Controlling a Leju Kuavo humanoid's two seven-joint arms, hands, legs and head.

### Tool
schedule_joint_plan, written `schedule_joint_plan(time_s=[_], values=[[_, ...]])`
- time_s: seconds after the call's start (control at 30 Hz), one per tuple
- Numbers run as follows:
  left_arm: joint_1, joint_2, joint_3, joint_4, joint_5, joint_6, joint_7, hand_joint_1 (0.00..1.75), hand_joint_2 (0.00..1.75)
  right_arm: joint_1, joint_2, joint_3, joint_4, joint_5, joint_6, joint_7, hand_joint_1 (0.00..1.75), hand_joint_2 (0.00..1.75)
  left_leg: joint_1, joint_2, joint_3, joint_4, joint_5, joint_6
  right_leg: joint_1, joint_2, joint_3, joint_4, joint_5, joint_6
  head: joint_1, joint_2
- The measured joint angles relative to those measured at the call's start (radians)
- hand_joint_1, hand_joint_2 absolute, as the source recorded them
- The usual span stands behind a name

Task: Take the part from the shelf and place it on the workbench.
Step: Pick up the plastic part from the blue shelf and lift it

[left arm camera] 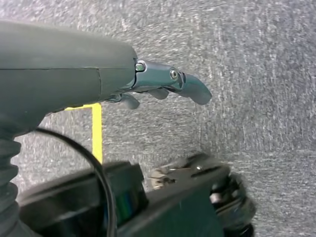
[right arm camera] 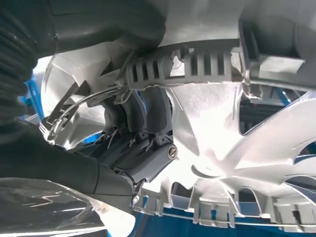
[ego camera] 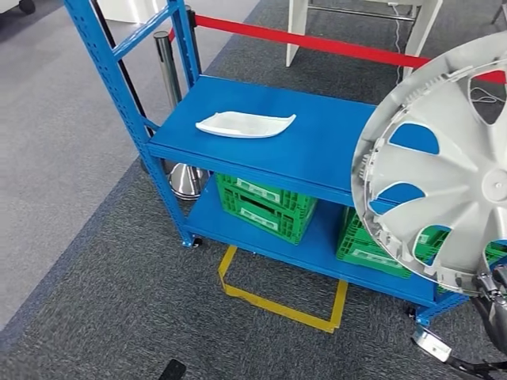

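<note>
Right hand point(right arm camera: 149, 143) grips silver hubcap point(ego camera: 442, 166) by its rim, clear of blue shelf point(ego camera: 310, 150); left hand point(left arm camera: 164, 86) hangs empty, fingers loosely extended; workbench placement remains.

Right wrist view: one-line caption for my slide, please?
Right robot hand grips the silver wheel cover by its rim, blue shelf behind.

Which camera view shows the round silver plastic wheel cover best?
The head view: about half of the round silver plastic wheel cover shows there. The right wrist view shows its ribbed inner side, gripped by the right robot hand. The left wrist view shows carpet.
</note>
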Motion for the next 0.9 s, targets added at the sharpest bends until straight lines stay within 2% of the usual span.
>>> schedule_joint_plan(time_s=[0.03, 0.07, 0.1, 0.13, 0.17, 0.23, 0.27, 0.3, 0.37, 0.4, 0.43, 0.5, 0.53, 0.57, 0.6, 0.63, 0.67, 0.7, 0.73, 0.77, 0.8, 0.87, 0.9], values=[[0.000, 0.000, -0.001, 0.000, 0.000, 0.004, 0.000, 0.00, 1.75, 0.002, 0.000, 0.000, 0.000, 0.002, 0.000, 0.002, 1.75, 1.75, 0.004, 0.005, -0.022, 0.062, -0.027, -0.004, 0.001, -0.013, -0.002, 0.000, 0.001, -0.001, 0.000, 0.000], [0.000, 0.000, -0.003, 0.000, -0.001, 0.008, -0.001, 0.00, 1.75, 0.004, 0.000, 0.001, 0.000, 0.004, 0.000, 0.005, 1.75, 1.75, 0.007, 0.008, -0.033, 0.101, -0.036, -0.007, 0.002, -0.026, -0.003, 0.001, 0.001, -0.002, 0.000, 0.000], [0.000, 0.000, -0.004, 0.000, -0.001, 0.011, 0.000, 0.00, 1.75, 0.006, 0.000, 0.001, 0.000, 0.007, 0.000, 0.008, 1.75, 1.75, 0.010, 0.010, -0.027, 0.103, -0.025, -0.008, 0.003, -0.039, -0.003, 0.001, 0.001, -0.002, 0.000, 0.000], [0.000, 0.000, -0.005, 0.000, -0.003, 0.013, 0.001, 0.00, 1.75, 0.007, 0.000, 0.002, 0.000, 0.010, 0.000, 0.011, 1.75, 1.75, 0.011, 0.015, -0.004, 0.066, 0.003, -0.007, 0.003, -0.052, -0.002, 0.001, 0.001, -0.001, 0.000, 0.000], [0.000, 0.000, -0.006, 0.000, -0.004, 0.013, 0.004, 0.00, 1.75, 0.008, 0.000, 0.004, 0.000, 0.013, 0.000, 0.015, 1.75, 1.75, 0.011, 0.028, 0.032, 0.002, 0.038, -0.004, 0.003, -0.064, 0.000, 0.001, -0.001, 0.001, 0.000, 0.000], [-0.002, 0.001, -0.009, 0.000, -0.007, 0.013, 0.010, 0.00, 1.75, 0.007, 0.000, 0.008, 0.000, 0.017, 0.000, 0.024, 1.75, 1.75, 0.001, 0.068, 0.096, -0.120, 0.079, 0.009, 0.006, -0.085, 0.003, 0.001, -0.004, 0.009, 0.000, 0.000], [-0.003, 0.001, -0.010, 0.000, -0.008, 0.013, 0.012, 0.00, 1.75, 0.007, 0.000, 0.011, 0.000, 0.018, 0.000, 0.026, 1.75, 1.75, -0.004, 0.082, 0.111, -0.154, 0.082, 0.016, 0.008, -0.094, 0.004, 0.001, -0.006, 0.015, 0.001, 0.000], [-0.004, 0.002, -0.011, 0.000, -0.008, 0.013, 0.014, 0.00, 1.75, 0.006, 0.000, 0.014, 0.000, 0.019, 0.000, 0.028, 1.75, 1.75, -0.009, 0.085, 0.115, -0.168, 0.076, 0.023, 0.009, -0.104, 0.004, 0.002, -0.006, 0.020, 0.000, 0.000], [-0.003, 0.002, -0.012, 0.000, -0.008, 0.014, 0.016, 0.00, 1.75, 0.004, -0.001, 0.021, 0.000, 0.019, 0.000, 0.029, 1.75, 1.75, -0.008, 0.066, 0.112, -0.180, 0.075, 0.036, 0.009, -0.120, 0.005, 0.001, -0.009, 0.031, 0.000, 0.000], [-0.003, 0.003, -0.012, 0.000, -0.008, 0.015, 0.016, 0.00, 1.75, 0.003, -0.002, 0.024, 0.000, 0.020, 0.000, 0.028, 1.75, 1.75, -0.006, 0.054, 0.112, -0.186, 0.076, 0.042, 0.007, -0.107, 0.000, 0.009, -0.018, 0.035, 0.000, 0.000], [-0.003, 0.003, -0.013, 0.000, -0.008, 0.016, 0.016, 0.00, 1.75, 0.003, -0.003, 0.027, 0.000, 0.020, 0.000, 0.028, 1.75, 1.75, -0.004, 0.043, 0.111, -0.190, 0.079, 0.048, 0.006, -0.083, -0.013, 0.035, -0.037, 0.037, 0.001, 0.000], [-0.005, 0.002, -0.014, 0.000, -0.008, 0.016, 0.016, 0.00, 1.75, 0.002, -0.005, 0.030, 0.000, 0.020, 0.000, 0.028, 1.75, 1.75, -0.002, 0.020, 0.111, -0.194, 0.083, 0.055, 0.005, -0.021, -0.072, 0.148, -0.093, 0.037, 0.004, 0.000], [-0.006, 0.002, -0.014, 0.000, -0.009, 0.016, 0.017, 0.00, 1.75, 0.003, -0.006, 0.032, 0.001, 0.021, 0.000, 0.029, 1.75, 1.75, -0.003, 0.009, 0.111, -0.194, 0.084, 0.057, 0.007, -0.006, -0.109, 0.218, -0.117, 0.036, 0.005, 0.000], [-0.007, 0.002, -0.015, 0.000, -0.010, 0.016, 0.017, 0.00, 1.75, 0.003, -0.006, 0.034, 0.002, 0.021, 0.000, 0.029, 1.75, 1.75, -0.005, -0.004, 0.111, -0.193, 0.084, 0.058, 0.008, 0.002, -0.140, 0.269, -0.125, 0.036, 0.005, 0.000], [-0.007, 0.002, -0.017, 0.000, -0.010, 0.016, 0.017, 0.00, 1.75, 0.003, -0.006, 0.038, 0.004, 0.022, 0.000, 0.029, 1.75, 1.75, -0.006, -0.018, 0.112, -0.193, 0.084, 0.058, 0.009, 0.005, -0.157, 0.287, -0.113, 0.034, 0.005, 0.000], [-0.007, 0.002, -0.018, 0.000, -0.012, 0.017, 0.017, 0.00, 1.75, 0.003, -0.006, 0.041, 0.006, 0.023, 0.000, 0.029, 1.75, 1.75, -0.007, -0.032, 0.113, -0.191, 0.084, 0.059, 0.010, 0.009, -0.156, 0.266, -0.083, 0.033, 0.005, 0.000], [-0.008, 0.002, -0.020, 0.000, -0.014, 0.019, 0.015, 0.00, 1.75, 0.003, -0.007, 0.045, 0.007, 0.024, 0.000, 0.029, 1.75, 1.75, -0.007, -0.047, 0.114, -0.189, 0.084, 0.058, 0.011, 0.018, -0.138, 0.209, -0.039, 0.030, 0.005, 0.000], [-0.008, 0.002, -0.021, 0.000, -0.016, 0.021, 0.010, 0.00, 1.75, 0.001, -0.008, 0.049, 0.008, 0.027, 0.000, 0.029, 1.75, 1.75, -0.007, -0.061, 0.113, -0.187, 0.083, 0.057, 0.009, 0.044, -0.113, 0.145, -0.004, 0.027, 0.005, 0.000], [-0.009, 0.003, -0.021, 0.000, -0.018, 0.024, 0.003, 0.00, 1.75, 0.000, -0.008, 0.053, 0.009, 0.030, 0.000, 0.030, 1.75, 1.75, -0.008, -0.074, 0.108, -0.181, 0.082, 0.055, 0.006, 0.072, -0.088, 0.087, 0.020, 0.025, 0.004, 0.000], [-0.011, 0.003, -0.022, 0.000, -0.019, 0.026, -0.003, 0.00, 1.75, -0.001, -0.010, 0.057, 0.010, 0.035, 0.000, 0.032, 1.75, 1.75, -0.007, -0.087, 0.100, -0.176, 0.083, 0.051, 0.004, 0.094, -0.072, 0.049, 0.030, 0.023, 0.004, 0.000], [-0.012, 0.004, -0.022, 0.000, -0.019, 0.027, -0.007, 0.00, 1.75, -0.002, -0.011, 0.061, 0.012, 0.038, 0.000, 0.033, 1.75, 1.75, -0.004, -0.099, 0.092, -0.172, 0.085, 0.046, 0.004, 0.108, -0.066, 0.036, 0.026, 0.021, 0.003, 0.000], [-0.010, 0.006, -0.022, 0.000, -0.019, 0.027, -0.009, 0.00, 1.75, -0.004, -0.014, 0.069, 0.013, 0.042, 0.000, 0.034, 1.75, 1.75, 0.000, -0.121, 0.080, -0.170, 0.090, 0.034, 0.005, 0.089, -0.064, 0.028, 0.026, 0.015, 0.003, 0.000], [-0.008, 0.007, -0.022, 0.000, -0.019, 0.027, -0.010, 0.00, 1.75, -0.005, -0.014, 0.073, 0.013, 0.043, 0.000, 0.035, 1.75, 1.75, -0.001, -0.111, 0.076, -0.165, 0.086, 0.029, 0.004, 0.075, -0.061, 0.024, 0.028, 0.011, 0.002, 0.000]])
